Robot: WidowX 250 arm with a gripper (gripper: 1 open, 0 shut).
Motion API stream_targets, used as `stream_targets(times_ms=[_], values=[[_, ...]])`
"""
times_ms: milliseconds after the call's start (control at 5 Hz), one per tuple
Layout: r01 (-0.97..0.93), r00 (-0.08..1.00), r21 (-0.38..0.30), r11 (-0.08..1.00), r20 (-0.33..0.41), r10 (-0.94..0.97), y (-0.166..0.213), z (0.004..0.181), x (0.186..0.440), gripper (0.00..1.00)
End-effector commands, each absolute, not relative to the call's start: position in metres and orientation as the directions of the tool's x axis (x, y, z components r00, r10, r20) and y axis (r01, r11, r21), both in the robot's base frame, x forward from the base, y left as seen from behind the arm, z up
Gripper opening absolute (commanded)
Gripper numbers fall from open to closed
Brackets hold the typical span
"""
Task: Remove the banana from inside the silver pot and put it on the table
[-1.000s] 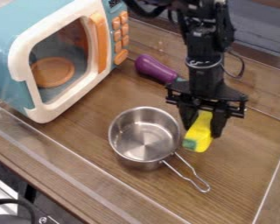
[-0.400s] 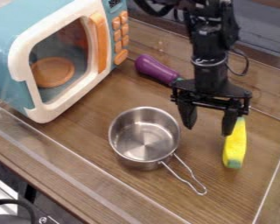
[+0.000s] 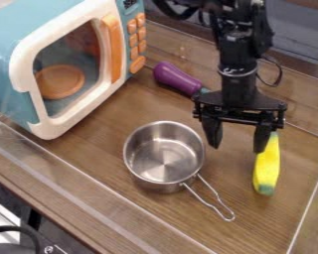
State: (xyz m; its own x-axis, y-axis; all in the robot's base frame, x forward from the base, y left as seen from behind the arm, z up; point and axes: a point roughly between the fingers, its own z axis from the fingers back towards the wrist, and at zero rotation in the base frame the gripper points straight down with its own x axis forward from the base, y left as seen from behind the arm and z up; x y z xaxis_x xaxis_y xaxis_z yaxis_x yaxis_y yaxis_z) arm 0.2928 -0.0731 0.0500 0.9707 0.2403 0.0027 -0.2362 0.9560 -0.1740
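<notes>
A brown wood-grain table (image 3: pixel 69 179) with a glossy top and a clear raised edge fills the view. Its largest item is a teal-and-cream toy microwave (image 3: pixel 63 64) at the upper left, door closed, an orange plate visible inside. The black robot arm (image 3: pixel 237 45) comes down from the top, right of centre, its gripper (image 3: pixel 238 132) pointing at the tabletop with the jaws spread wide and nothing between them. Left of the gripper sits the silver pot (image 3: pixel 165 156), its inside bare, its thin wire handle (image 3: pixel 215 200) reaching toward the lower right. The banana (image 3: pixel 265 166) lies on the table just right of the gripper, outside the pot. A purple eggplant toy (image 3: pixel 177 77) rests between microwave and arm.
</notes>
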Motion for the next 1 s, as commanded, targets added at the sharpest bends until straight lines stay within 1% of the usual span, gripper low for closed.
stream_targets(times_ms=[0,200,600,800], values=[[-0.289,0.952,-0.187,0.939,0.045,0.302,-0.076,0.067,0.296,1.00],[-0.349,0.931,-0.183,0.919,0.042,0.362,-0.078,0.071,0.295,1.00],[-0.467,0.876,-0.176,0.866,0.041,0.481,-0.068,0.083,0.287,1.00],[-0.452,0.884,-0.172,0.875,0.042,0.465,-0.070,0.088,0.286,1.00]])
